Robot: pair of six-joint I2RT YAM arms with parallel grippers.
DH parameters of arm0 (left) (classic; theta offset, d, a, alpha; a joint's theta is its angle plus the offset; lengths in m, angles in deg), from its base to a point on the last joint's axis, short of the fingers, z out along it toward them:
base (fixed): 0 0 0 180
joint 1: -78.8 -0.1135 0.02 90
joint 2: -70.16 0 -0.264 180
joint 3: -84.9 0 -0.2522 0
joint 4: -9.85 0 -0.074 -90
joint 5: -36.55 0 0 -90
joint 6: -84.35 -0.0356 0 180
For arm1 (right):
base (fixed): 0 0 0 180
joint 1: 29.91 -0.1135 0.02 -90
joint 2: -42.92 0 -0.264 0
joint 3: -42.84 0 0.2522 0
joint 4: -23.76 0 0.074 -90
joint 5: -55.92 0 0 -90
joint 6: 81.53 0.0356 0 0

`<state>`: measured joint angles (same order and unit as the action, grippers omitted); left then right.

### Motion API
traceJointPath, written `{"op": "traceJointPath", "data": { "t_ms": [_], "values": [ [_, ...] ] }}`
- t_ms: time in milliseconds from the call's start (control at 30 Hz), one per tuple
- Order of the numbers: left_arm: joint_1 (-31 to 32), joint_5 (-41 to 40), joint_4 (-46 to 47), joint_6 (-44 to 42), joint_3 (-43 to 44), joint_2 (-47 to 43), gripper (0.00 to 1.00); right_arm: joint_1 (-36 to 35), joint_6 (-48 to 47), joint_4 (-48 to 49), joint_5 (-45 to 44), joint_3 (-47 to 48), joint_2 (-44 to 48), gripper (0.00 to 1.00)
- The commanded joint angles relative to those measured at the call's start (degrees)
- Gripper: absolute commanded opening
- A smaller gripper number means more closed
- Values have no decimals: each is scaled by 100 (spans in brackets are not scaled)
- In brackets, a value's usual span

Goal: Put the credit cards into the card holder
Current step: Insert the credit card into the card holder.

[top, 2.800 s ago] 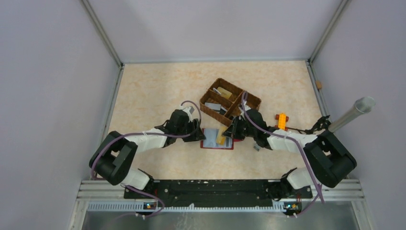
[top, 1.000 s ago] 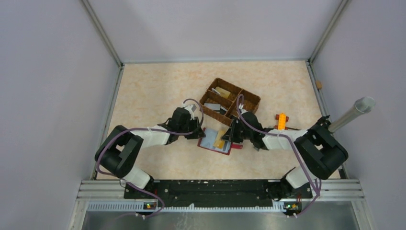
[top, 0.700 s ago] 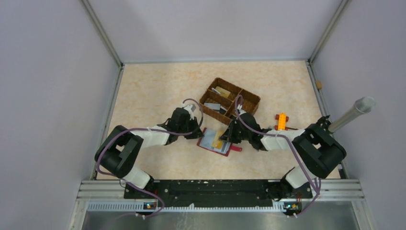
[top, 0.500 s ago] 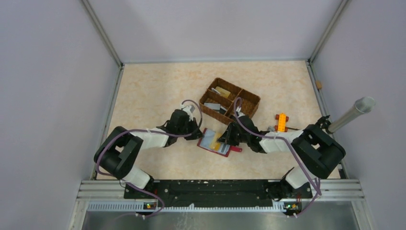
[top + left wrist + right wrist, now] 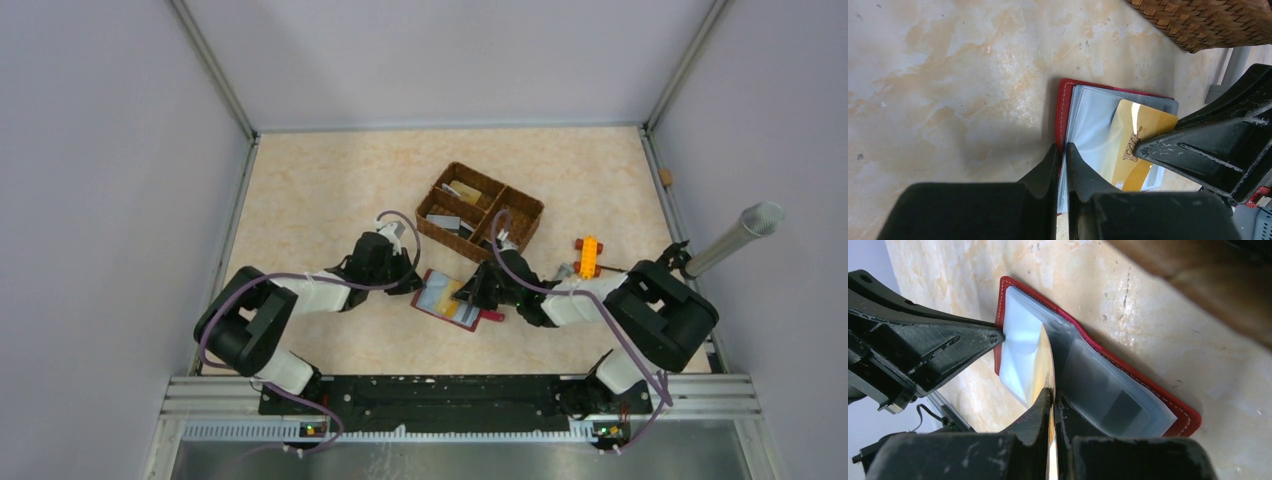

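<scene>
The dark red card holder (image 5: 438, 300) lies open on the table in front of the basket, its clear pockets (image 5: 1093, 117) facing up. My left gripper (image 5: 1063, 146) is shut on the holder's left edge, pinching the red cover and the pocket sheets (image 5: 420, 287). My right gripper (image 5: 1053, 392) is shut on a gold-tan credit card (image 5: 1140, 142), held on edge with its far end among the clear pockets (image 5: 1044, 360). A dark card (image 5: 1120, 412) shows inside one pocket. More cards (image 5: 445, 218) lie in the basket.
The brown divided wicker basket (image 5: 520, 205) stands just behind the holder. An orange block (image 5: 589, 253) and a metal tube (image 5: 735, 238) sit to the right. The two arms' fingertips are close together over the holder.
My left gripper has closed onto the holder's left edge. The right arm has drawn nearer and leftward, bringing the gold card down into the pockets. The holder turned slightly from its earlier square position.
</scene>
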<state>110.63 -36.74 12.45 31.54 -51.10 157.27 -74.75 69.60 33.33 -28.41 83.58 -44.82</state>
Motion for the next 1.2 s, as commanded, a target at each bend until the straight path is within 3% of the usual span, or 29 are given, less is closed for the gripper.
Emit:
{"op": "traceJointPath", "data": {
  "t_ms": [0, 567, 1167],
  "values": [
    [47, 52, -582, -142, -268, 29, 7, -125, 93, -366, -98, -167, -372, 0],
    [49, -158, -592, -16, -339, 22, 3, -261, 651, -827, -541, -565, 51, 0],
    [48, 236, -313, -192, -440, 35, 3, -298, 775, -656, -359, -405, -616, 0]
  ]
}}
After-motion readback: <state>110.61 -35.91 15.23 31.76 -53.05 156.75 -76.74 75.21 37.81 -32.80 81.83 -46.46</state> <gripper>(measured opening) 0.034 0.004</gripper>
